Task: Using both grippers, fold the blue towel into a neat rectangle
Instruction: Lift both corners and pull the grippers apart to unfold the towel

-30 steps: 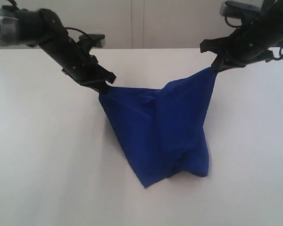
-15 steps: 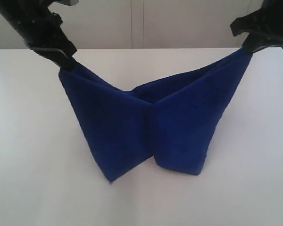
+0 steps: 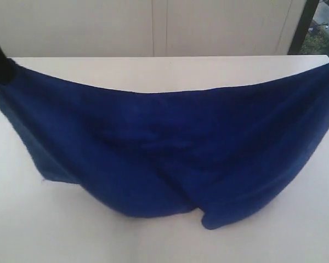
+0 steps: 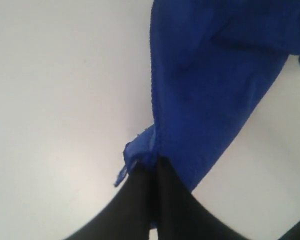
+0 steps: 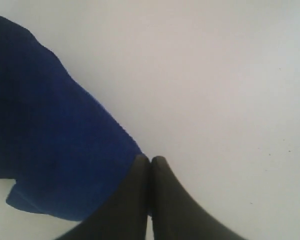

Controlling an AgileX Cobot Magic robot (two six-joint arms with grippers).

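The left end effector (image 4: 152,167) is matte black, with two smooth fingers (image 4: 132,205) that are broad at the base and taper to narrow tips. The right end effector (image 5: 150,161) is the same plain black, with rounded fingertips. The exterior view shows the left one only as a black block at the edge.

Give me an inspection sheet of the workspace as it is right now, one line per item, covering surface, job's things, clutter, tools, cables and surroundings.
Surface: white table, plain.
Job's things: blue towel hangs spread wide between both tools, sagging in the middle.
Clutter: nothing seen.
Tools: left tool shut on a towel corner; right tool shut on the towel's edge.
Cables: nothing seen.
Surroundings: pale wall panels behind the table; dark post at the exterior view's upper right.
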